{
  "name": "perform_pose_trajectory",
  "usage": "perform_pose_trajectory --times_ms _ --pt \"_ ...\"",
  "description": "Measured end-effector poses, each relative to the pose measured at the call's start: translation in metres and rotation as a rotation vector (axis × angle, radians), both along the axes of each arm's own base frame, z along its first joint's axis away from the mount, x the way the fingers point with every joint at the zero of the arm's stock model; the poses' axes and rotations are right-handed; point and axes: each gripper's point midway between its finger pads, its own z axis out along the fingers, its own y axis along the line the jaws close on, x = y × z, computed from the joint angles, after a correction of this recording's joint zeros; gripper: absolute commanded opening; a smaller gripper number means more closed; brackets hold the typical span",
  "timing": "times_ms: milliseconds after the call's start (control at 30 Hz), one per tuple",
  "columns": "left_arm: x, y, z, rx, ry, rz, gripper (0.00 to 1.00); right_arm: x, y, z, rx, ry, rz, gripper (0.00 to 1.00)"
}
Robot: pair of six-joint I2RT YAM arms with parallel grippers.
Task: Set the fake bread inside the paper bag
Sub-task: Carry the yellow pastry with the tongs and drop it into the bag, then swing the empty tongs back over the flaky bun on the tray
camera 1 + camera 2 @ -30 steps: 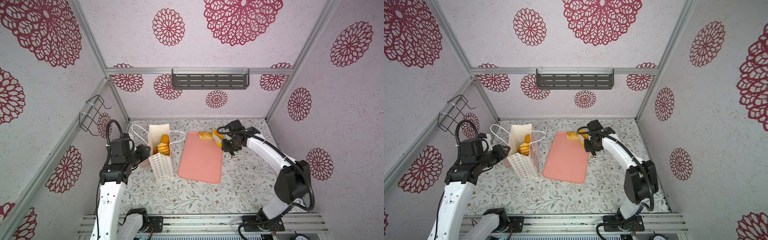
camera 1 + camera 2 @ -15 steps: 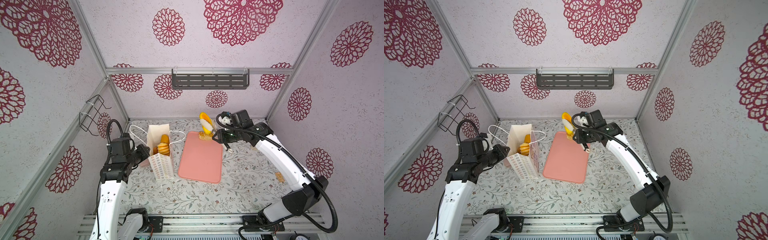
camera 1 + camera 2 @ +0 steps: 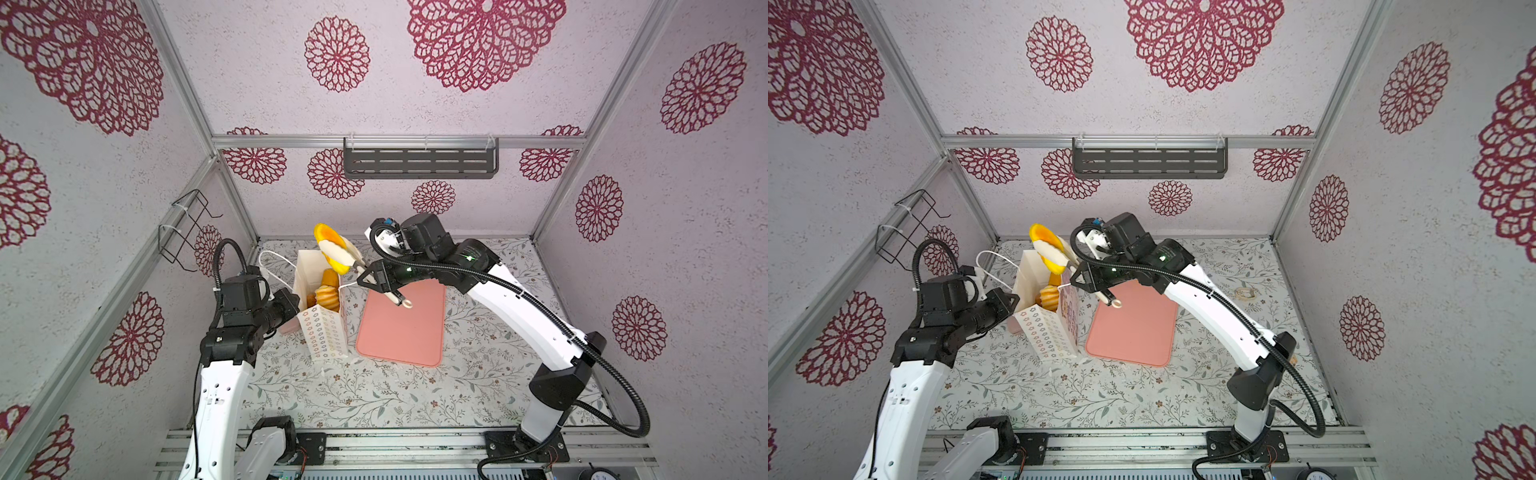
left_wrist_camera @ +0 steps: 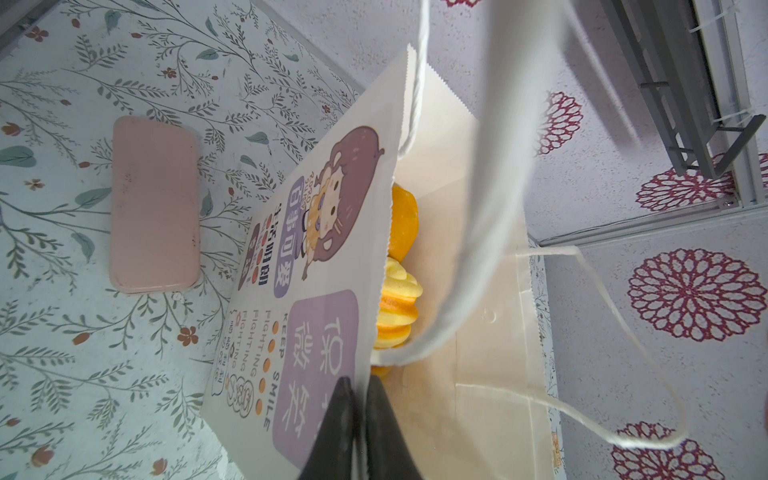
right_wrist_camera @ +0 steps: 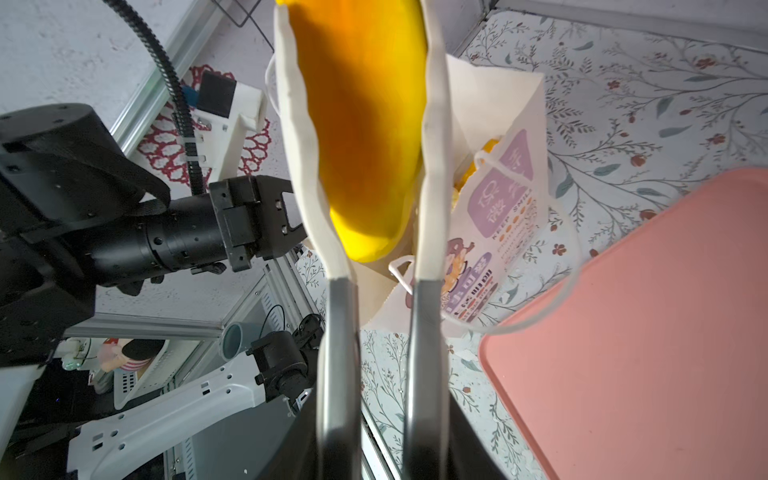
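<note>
My right gripper (image 3: pixel 332 249) (image 3: pixel 1080 278) (image 5: pixel 357 16) is shut on white-tipped tongs that hold a fake bread (image 3: pixel 323 233) (image 3: pixel 1040 233) (image 5: pixel 365 124), a yellow oval with an orange centre. It holds the bread tilted in the air just above the far rim of the paper bag (image 3: pixel 324 336) (image 3: pixel 1046 332) (image 5: pixel 498 187) (image 4: pixel 316 257). The bag stands upright and open, with several fake breads (image 3: pixel 326 291) (image 3: pixel 1047 297) (image 4: pixel 399 299) inside. My left gripper (image 3: pixel 297 305) (image 3: pixel 1013 301) (image 4: pixel 359 382) is shut on the bag's printed wall at the near-left rim.
The flat pink tray (image 3: pixel 401 328) (image 3: pixel 1133 328) (image 5: pixel 644 332) (image 4: pixel 153 208) lies right of the bag, under my right arm. A small pink object (image 3: pixel 286 330) sits at the bag's left base. A tape ring (image 3: pixel 1246 294) lies at the right. A wire rack (image 3: pixel 187 228) hangs on the left wall.
My right arm lifted the bread from the tray's far end and swung it left, up over the bag. My left gripper closed on the bag's wall.
</note>
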Motion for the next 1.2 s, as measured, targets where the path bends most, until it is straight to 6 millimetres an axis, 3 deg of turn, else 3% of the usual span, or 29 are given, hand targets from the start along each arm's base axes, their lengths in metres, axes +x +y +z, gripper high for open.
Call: perform_pose_trajectory --times_ms 200,433,633,1000,1200 --pt "0.0 0.0 0.0 0.0 0.0 0.0 0.1 0.003 0.022 -0.027 -0.065 0.025 0.007 0.39" --pt "0.0 0.0 0.0 -0.001 0.0 0.0 0.1 0.002 0.024 -0.045 -0.125 0.041 -0.002 0.47" --pt "0.0 0.0 0.0 0.0 0.0 0.0 0.1 0.001 0.023 -0.046 -0.136 0.036 -0.009 0.54" --pt "0.0 0.0 0.0 0.0 0.0 0.0 0.1 0.004 0.022 -0.045 -0.144 0.02 -0.024 0.52" --pt "0.0 0.0 0.001 0.001 0.0 0.0 0.1 0.019 0.001 -0.029 -0.143 -0.032 -0.089 0.51"
